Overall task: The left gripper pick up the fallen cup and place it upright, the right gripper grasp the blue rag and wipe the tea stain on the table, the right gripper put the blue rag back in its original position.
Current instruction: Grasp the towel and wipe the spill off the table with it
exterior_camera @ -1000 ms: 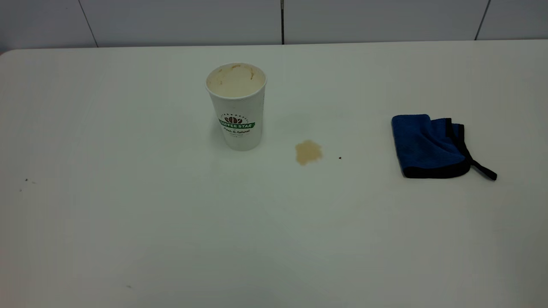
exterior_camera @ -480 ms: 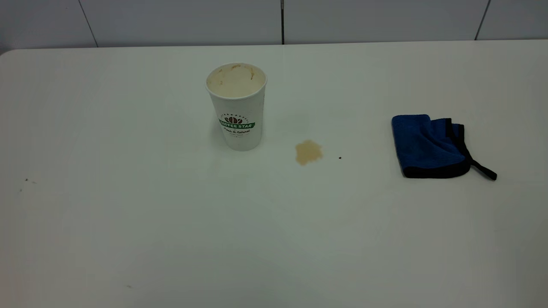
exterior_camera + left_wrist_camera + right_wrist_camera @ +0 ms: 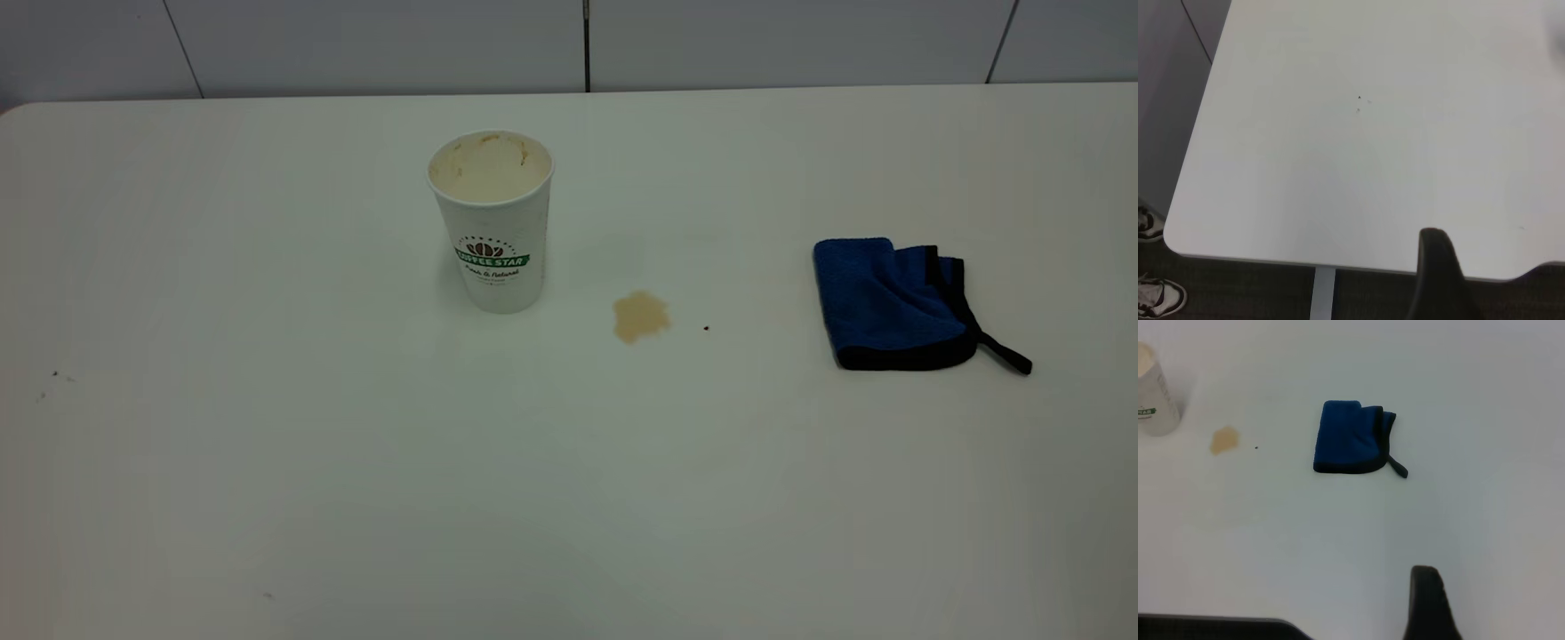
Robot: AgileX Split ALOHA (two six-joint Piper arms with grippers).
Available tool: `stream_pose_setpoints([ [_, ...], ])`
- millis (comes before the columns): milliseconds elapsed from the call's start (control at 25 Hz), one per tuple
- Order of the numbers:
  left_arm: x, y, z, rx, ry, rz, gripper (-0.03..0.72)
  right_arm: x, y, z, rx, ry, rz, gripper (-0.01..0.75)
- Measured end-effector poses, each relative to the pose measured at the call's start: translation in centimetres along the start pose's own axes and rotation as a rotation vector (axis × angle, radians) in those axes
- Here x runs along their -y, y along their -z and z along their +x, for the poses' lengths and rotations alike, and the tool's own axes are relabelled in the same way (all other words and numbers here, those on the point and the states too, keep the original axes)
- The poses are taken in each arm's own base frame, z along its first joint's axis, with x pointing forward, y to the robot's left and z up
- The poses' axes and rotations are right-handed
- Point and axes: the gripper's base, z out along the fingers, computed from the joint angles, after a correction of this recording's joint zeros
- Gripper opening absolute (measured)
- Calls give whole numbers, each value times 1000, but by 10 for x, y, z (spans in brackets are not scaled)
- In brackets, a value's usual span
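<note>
**Q:** What has changed over the last second?

**A:** Nothing on the counter (image 3: 569, 498). The cup (image 3: 492, 222) stands upright as before, nearer the far edge than the near one and left of the middle. The stain (image 3: 639, 316) is unwiped and the rag (image 3: 889, 304) unmoved, lying towards the right edge. The first step looks done, and the rag's turn has not begun.

**Q:** Where are the tools?

**A:** The left tool (image 3: 1439, 280) hangs over the counter's near left corner, well apart from the cup. The right tool (image 3: 1426, 603) hangs off the near edge, with the rag ahead of it. Only a sliver of each shows, so I cannot tell whether either is spread or pressed together.

**Q:** Is anything in the way?

**A:** Little. A tiny dark speck (image 3: 706, 328) lies just beside the stain, on the rag's side. The cup stands near the stain on the other side, so a wide wipe could knock it. Shoes (image 3: 1148, 223) show on the floor by the left corner.
</note>
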Motion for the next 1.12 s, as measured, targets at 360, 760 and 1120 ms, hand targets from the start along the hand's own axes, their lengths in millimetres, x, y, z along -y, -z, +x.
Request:
stream_pose_setpoints([
  [360, 0, 0, 0, 0, 0, 0, 487, -8, -5, -18, 36, 8, -80, 534],
  [760, 0, 0, 0, 0, 0, 0, 487, -11, -81, -72, -33, -66, -125, 606],
  [1120, 0, 0, 0, 0, 0, 0, 487, -3, -202, -82, -290, 82, -95, 603],
])
